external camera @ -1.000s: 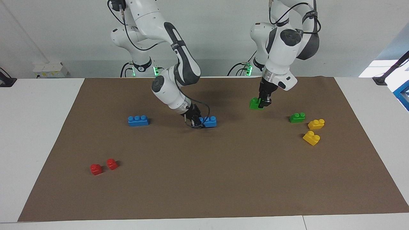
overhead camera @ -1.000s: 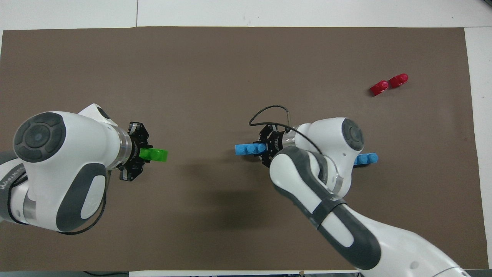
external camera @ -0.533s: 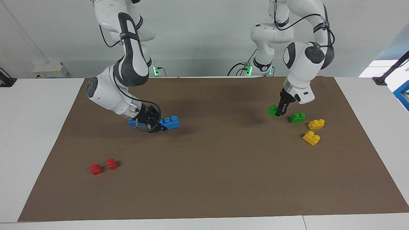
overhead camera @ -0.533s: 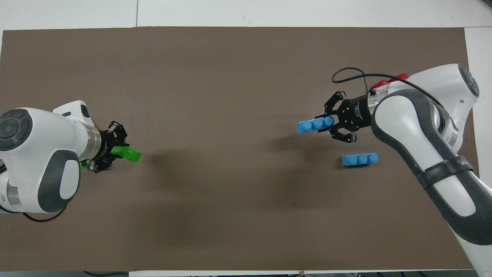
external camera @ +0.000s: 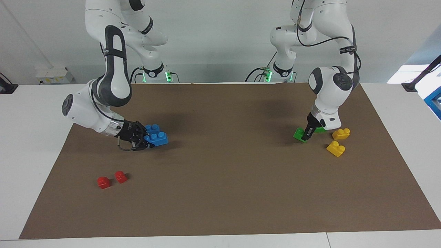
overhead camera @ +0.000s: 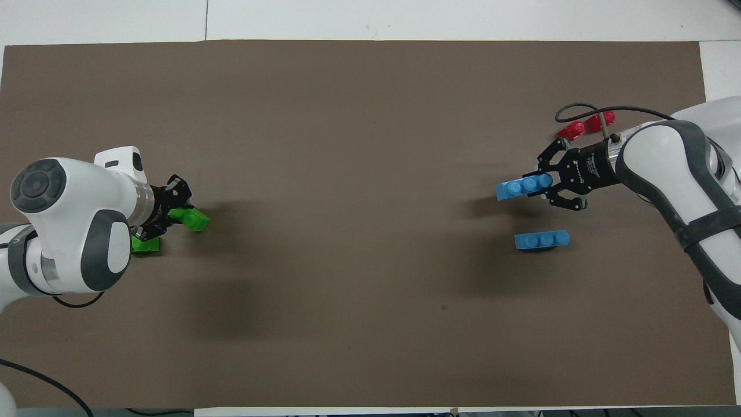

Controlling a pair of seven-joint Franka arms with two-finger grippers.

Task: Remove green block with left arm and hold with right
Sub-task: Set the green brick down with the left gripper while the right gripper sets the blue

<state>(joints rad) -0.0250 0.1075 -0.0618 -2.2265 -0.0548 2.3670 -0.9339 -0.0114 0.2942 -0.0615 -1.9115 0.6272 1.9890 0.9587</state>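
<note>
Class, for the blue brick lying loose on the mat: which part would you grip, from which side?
Probably best: take the blue brick across its two long flat sides at the middle stud, coming straight down, since it lies flat, studs up.

I've got the green block [external camera: 299, 133] low over the brown mat at the left arm's end of the table, pinched by my left end effector [external camera: 305, 135]. It's a small bright green brick, tilted, studs angled sideways, sticking out from the fingertips toward the table's middle in the overhead view [overhead camera: 193, 218]. I can't tell whether its lower edge touches the mat.
</note>
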